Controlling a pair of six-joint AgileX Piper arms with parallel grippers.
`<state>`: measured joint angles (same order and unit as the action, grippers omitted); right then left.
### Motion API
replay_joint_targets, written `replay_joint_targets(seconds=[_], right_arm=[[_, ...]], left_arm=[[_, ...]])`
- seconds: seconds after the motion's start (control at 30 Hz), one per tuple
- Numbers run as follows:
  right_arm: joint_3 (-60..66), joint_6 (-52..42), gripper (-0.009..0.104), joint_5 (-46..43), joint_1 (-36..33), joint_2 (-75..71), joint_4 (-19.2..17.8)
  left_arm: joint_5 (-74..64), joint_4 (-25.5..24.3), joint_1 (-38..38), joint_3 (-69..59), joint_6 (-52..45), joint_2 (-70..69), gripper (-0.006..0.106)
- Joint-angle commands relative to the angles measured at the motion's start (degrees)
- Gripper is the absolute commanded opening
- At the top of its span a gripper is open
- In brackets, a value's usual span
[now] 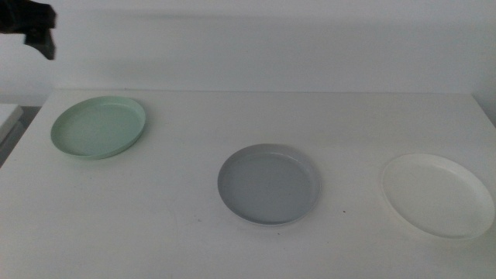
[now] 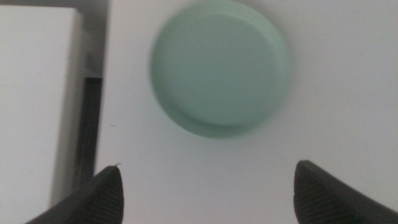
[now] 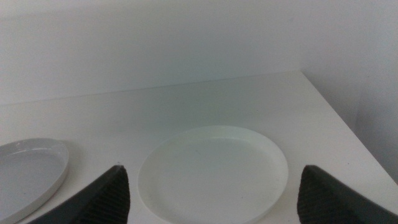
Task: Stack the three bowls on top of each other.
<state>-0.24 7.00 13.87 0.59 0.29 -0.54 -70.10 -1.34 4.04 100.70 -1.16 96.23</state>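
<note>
Three bowls lie apart on white table (image 1: pixel 178 217), none stacked: mint green bowl (image 1: pixel 99 126) far left, grey bowl (image 1: pixel 269 184) centre near, white bowl (image 1: pixel 438 194) right. Smooth stiff plastic, shallow, round, low rims; likely light and slippery, best pinched at rim. Left gripper (image 2: pixel 208 190) above green bowl, jaws wide. Right gripper (image 3: pixel 214 193) near white bowl, jaws wide, empty.
</note>
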Motion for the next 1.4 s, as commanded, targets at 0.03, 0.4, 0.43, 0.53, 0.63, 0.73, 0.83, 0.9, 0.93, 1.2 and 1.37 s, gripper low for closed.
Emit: replay_joint_targets(seconds=[0.03,0.4,0.43,0.53,0.63,0.73,0.83,0.9,0.93,1.2,1.37], right_arm=[[0.24,-0.35,0.093,-0.36,0.49,-0.29,-0.21],[0.24,-0.35,0.093,-0.36,0.49,-0.29,-0.21],[0.24,-0.35,0.093,-0.36,0.49,-0.29,-0.21],[0.24,-0.35,0.093,-0.36,0.49,-0.29,-0.21],[0.24,-0.35,0.093,-0.36,0.49,-0.29,-0.21],[0.24,-0.35,0.093,-0.36,0.49,-0.29,-0.21],[0.24,-0.35,0.093,-0.36,0.49,-0.29,-0.21],[0.24,-0.35,0.093,-0.36,0.49,-0.29,-0.21],[0.24,-0.35,0.093,-0.36,0.49,-0.29,-0.21],[0.24,-0.35,0.093,-0.36,0.49,-0.29,-0.21],[0.24,-0.35,0.093,-0.36,0.49,-0.29,-0.21]], left_arm=[[0.14,1.92,4.45,4.92,-0.98,5.29,0.094],[4.46,5.67,9.54,13.98,-7.0,21.05,0.094],[5.0,5.79,9.54,14.31,-7.0,22.36,0.094],[6.89,5.79,9.54,14.82,-7.85,25.77,0.094],[9.64,5.2,9.67,14.82,-7.85,28.71,0.094],[11.16,5.59,9.67,14.82,-9.02,31.66,0.094],[12.57,5.84,9.67,14.82,-9.15,34.12,0.094],[13.56,5.84,9.67,14.82,-9.15,35.51,0.094],[14.2,6.12,9.67,14.82,-9.15,36.12,0.094],[17.98,10.05,9.67,14.82,-9.28,39.02,0.093],[19.27,10.86,9.67,14.82,-9.38,40.39,0.088]])
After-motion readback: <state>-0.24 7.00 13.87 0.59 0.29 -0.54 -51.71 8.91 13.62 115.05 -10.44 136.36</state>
